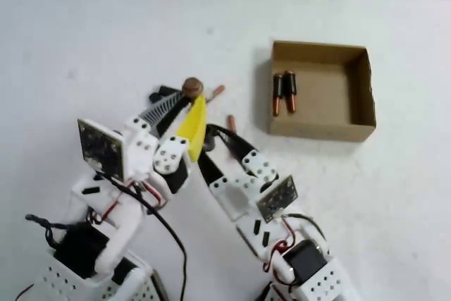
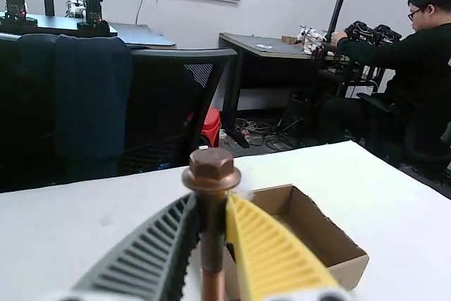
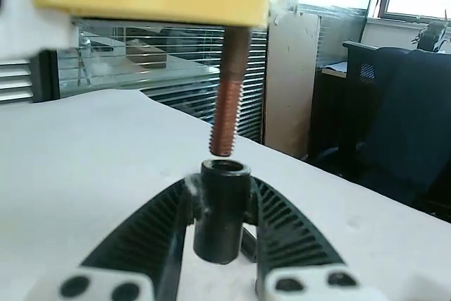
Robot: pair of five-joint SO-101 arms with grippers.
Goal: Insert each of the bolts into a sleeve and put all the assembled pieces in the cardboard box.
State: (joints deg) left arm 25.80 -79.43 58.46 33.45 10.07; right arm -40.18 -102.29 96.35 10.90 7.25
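Insertion step; left gripper (image 2: 210,206) clamps bolt (image 2: 211,170) upright; right gripper (image 3: 223,195) clamps sleeve (image 3: 224,209) beneath, bolt tip just above its mouth, apart; next move needs a straight, aligned descent; two finished pieces (image 1: 284,94) lie in the cardboard box (image 1: 320,130).

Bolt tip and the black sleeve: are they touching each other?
Apart. The right wrist view shows a thin gap between the tip of the bolt and the rim of the sleeve below it.

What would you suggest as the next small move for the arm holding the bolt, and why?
Probably ease the left pincer straight down: its bolt hangs threads-down, tip just above the open mouth of the sleeve held upright in the right pincer, and they look roughly lined up.
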